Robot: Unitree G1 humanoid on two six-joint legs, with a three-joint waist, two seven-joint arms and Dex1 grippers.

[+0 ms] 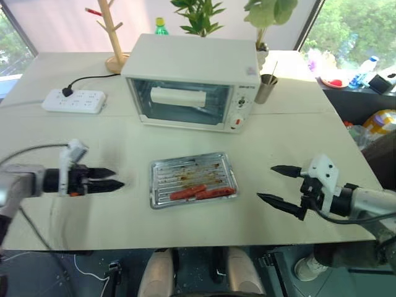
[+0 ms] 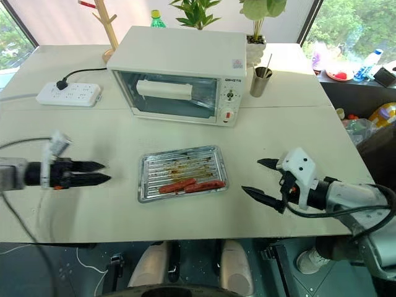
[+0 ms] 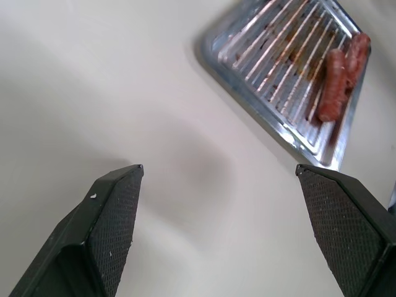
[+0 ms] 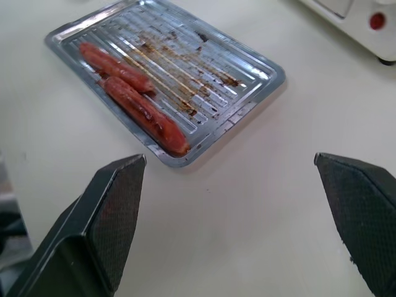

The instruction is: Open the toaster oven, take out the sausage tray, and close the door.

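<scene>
Tray (image 1: pixel 192 179) lies between open tools (image 1: pixel 110 178) (image 1: pixel 276 184); power strip (image 1: pixel 73 101) beside oven (image 1: pixel 192 81).

Bright, even daylight comes from the windows behind the pale cream table (image 1: pixel 291 133), washing out the far edge near the green potted plants (image 1: pixel 199 13). Shadows are soft: a faint grey smudge shows on the table between the left pincer's black fingers (image 3: pixel 105 223). The shiny silver ribbed metal tray (image 4: pixel 247 68) throws small glints. The left wrist view is sharp on the near fingers, slightly soft on the tray.
</scene>
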